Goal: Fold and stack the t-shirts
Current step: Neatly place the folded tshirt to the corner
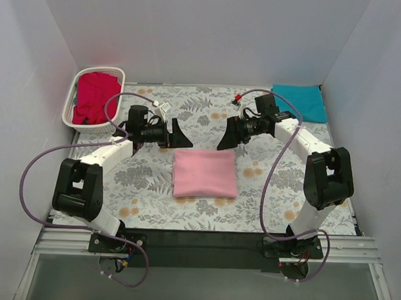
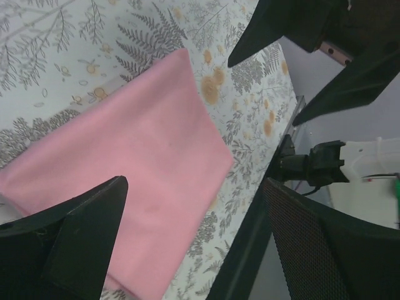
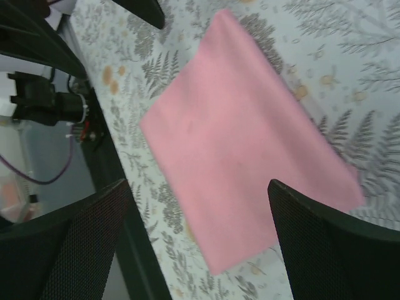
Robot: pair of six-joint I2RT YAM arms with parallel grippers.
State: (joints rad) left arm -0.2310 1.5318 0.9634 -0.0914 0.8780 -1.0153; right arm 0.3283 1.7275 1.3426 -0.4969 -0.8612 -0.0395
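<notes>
The light pink t-shirt (image 1: 204,174) lies folded into a flat square at the middle of the table. It also shows in the left wrist view (image 2: 137,169) and the right wrist view (image 3: 244,162). My left gripper (image 1: 176,136) hovers open and empty above the table, just beyond the shirt's far left corner. My right gripper (image 1: 227,138) hovers open and empty just beyond its far right corner. The teal t-shirt (image 1: 299,101) lies folded at the far right corner. The bright red t-shirt (image 1: 95,97) lies crumpled in the white basket (image 1: 79,93).
The table has a grey floral cover (image 1: 271,192). White walls enclose the back and both sides. The white lattice basket stands at the far left corner. Purple cables loop beside each arm. A black rail (image 1: 204,239) runs along the near edge.
</notes>
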